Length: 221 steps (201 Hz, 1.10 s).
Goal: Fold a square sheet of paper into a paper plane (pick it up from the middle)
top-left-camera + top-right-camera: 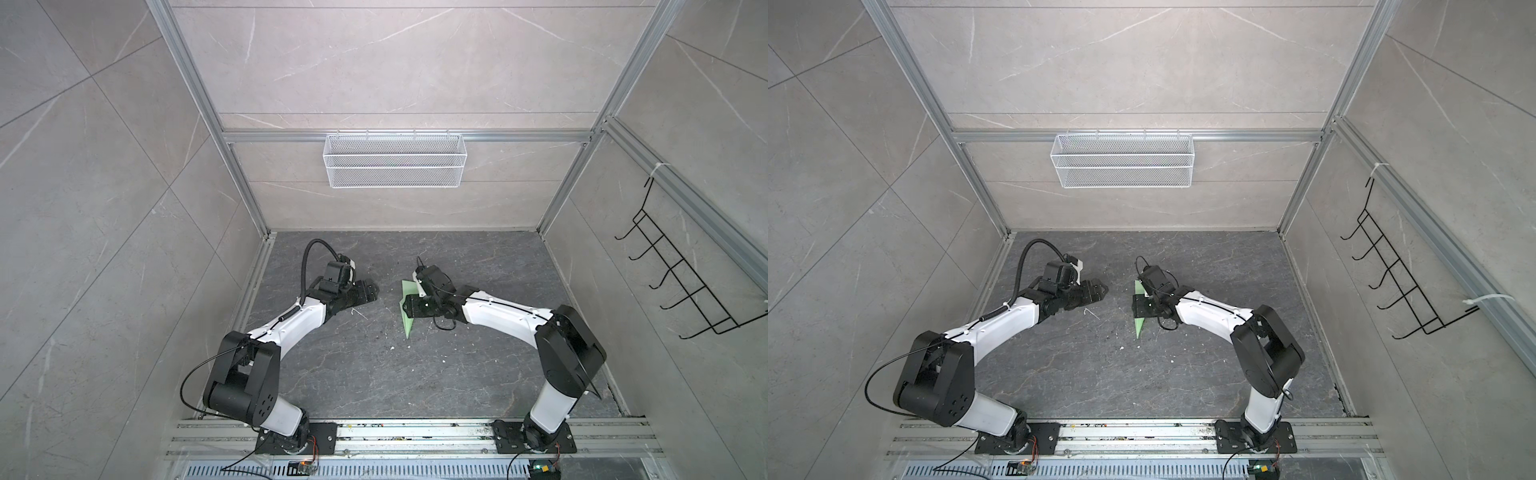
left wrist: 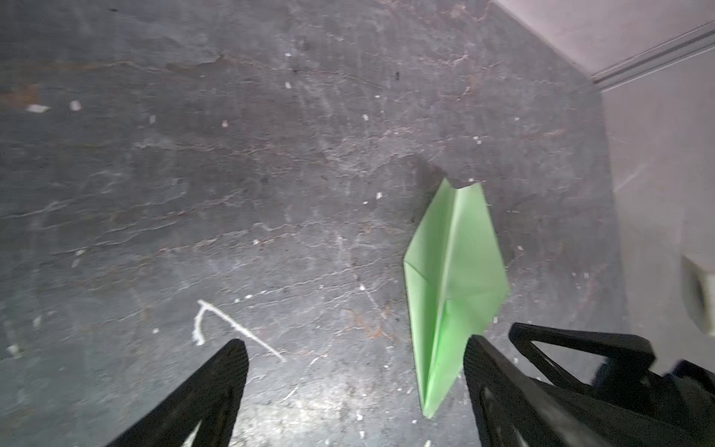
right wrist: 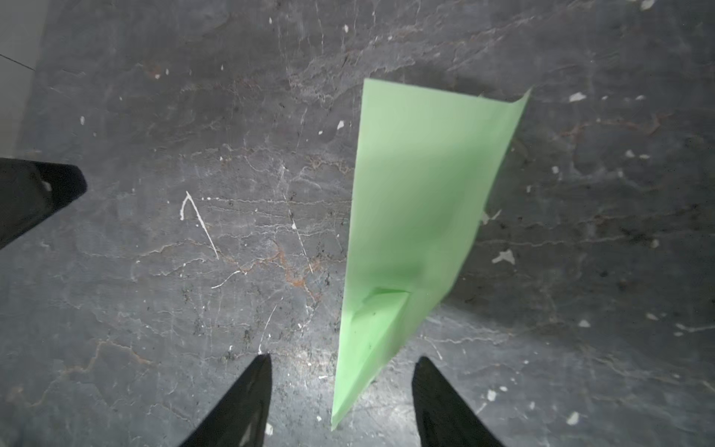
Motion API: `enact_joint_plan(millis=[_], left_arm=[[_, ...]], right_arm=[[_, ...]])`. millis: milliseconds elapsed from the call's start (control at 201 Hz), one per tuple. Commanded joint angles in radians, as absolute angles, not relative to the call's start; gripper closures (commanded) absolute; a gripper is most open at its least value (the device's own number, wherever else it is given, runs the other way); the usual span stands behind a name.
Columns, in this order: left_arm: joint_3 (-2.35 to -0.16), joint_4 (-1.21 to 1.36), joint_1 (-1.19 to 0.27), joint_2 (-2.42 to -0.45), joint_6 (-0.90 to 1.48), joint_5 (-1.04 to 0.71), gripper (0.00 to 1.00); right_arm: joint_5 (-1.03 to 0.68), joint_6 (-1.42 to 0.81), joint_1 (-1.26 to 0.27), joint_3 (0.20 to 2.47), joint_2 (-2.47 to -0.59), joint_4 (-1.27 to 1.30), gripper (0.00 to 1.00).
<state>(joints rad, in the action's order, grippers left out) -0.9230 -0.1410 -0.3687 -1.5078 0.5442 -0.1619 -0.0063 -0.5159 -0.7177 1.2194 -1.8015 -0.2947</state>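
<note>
The paper plane (image 1: 408,326) (image 1: 1139,328) is a slim pale green dart, the square sheet of paper in folded form, on the dark stone floor mid-table, its nose toward the front. My right gripper (image 1: 409,307) (image 1: 1136,305) hovers over its middle, jaws apart. In the right wrist view the plane (image 3: 418,201) is blurred, and its nose sits loose between the open gripper (image 3: 342,363). My left gripper (image 1: 372,293) (image 1: 1102,291) stands open to the left of the plane, apart from it. In the left wrist view the plane (image 2: 452,278) lies beside one of the open gripper's (image 2: 354,348) fingers.
A white mesh basket (image 1: 395,160) hangs on the back wall. A black wire hook rack (image 1: 685,282) is on the right wall. Small white scraps and a white scratch (image 2: 232,329) mark the floor. An aluminium rail (image 1: 415,436) carries both arm bases at the front.
</note>
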Motion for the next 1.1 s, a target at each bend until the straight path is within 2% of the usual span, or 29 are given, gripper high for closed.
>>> enact_joint_plan(millis=[0,149,523,836,1095], left_arm=[[-0.915,-0.167,-0.360,-1.464,0.515,-0.080,0.07],[-0.896,-0.165,-0.341,-1.460,0.538,-0.070,0.06],[-0.880,-0.152,-0.324,-1.475,0.549,-0.097,0.05],[-0.893,-0.150,-0.320,-1.507,0.546,-0.124,0.05],[-0.899,-0.137,-0.319,-1.525,0.543,-0.179,0.05]], right_arm=[[0.145,-0.541,-0.765,1.313,-1.853,-0.408,0.40],[0.185,-0.572,-0.813,1.369,-1.910,-0.444,0.41],[0.189,-0.646,-0.804,1.436,-2.051,-0.512,0.40],[0.143,-0.664,-0.777,1.341,-2.005,-0.419,0.45],[0.084,-0.665,-0.753,1.255,-1.882,-0.309,0.43]])
